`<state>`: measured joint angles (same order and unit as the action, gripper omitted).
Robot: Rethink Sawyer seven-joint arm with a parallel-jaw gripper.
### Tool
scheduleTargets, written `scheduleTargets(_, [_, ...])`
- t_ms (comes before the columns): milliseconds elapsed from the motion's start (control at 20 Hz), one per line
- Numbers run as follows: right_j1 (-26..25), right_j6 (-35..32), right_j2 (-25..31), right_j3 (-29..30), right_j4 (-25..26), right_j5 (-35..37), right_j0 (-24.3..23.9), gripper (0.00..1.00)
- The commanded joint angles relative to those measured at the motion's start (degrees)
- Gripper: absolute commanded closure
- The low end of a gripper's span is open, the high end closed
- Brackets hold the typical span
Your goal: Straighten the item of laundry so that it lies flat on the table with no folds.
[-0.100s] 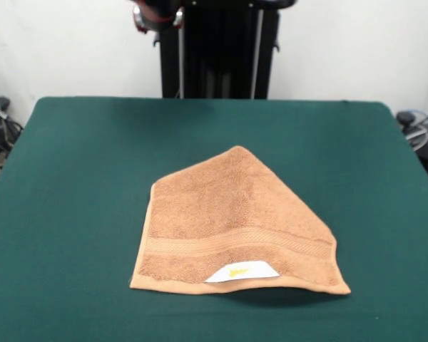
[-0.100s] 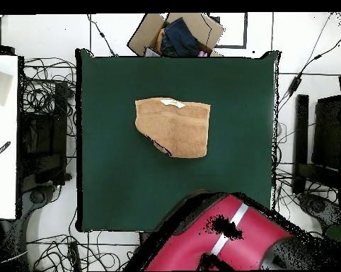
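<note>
Towel (image 1: 232, 221) is seen lying near the middle of the green bench (image 1: 71, 185), folded: one corner is turned over, so a slanted edge runs up to a peak in the front view. Woven band and white label (image 1: 241, 272) with yellow mark sit along the straight hem. Arm (image 2: 223, 237) is drawn back at the bench edge in the overhead view, well apart from the towel. Fingers' state cannot be told. A cardboard box (image 2: 177, 34) is seen beyond the opposite edge.

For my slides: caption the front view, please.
Folded orange-tan towel, white label showing, on the green table.
</note>
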<state>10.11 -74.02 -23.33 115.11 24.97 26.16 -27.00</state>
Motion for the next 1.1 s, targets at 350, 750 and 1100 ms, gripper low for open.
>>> scheduleTargets(350, [-7.1,-4.6,10.0,-4.1,0.8,-1.7,-1.2,0.00])
scheduleTargets(750, [-7.7,-5.5,11.4,-3.6,1.7,-7.9,-3.3,0.00])
scheduleTargets(1100, [-7.9,-5.6,12.8,-2.7,3.4,-14.1,-5.7,0.00])
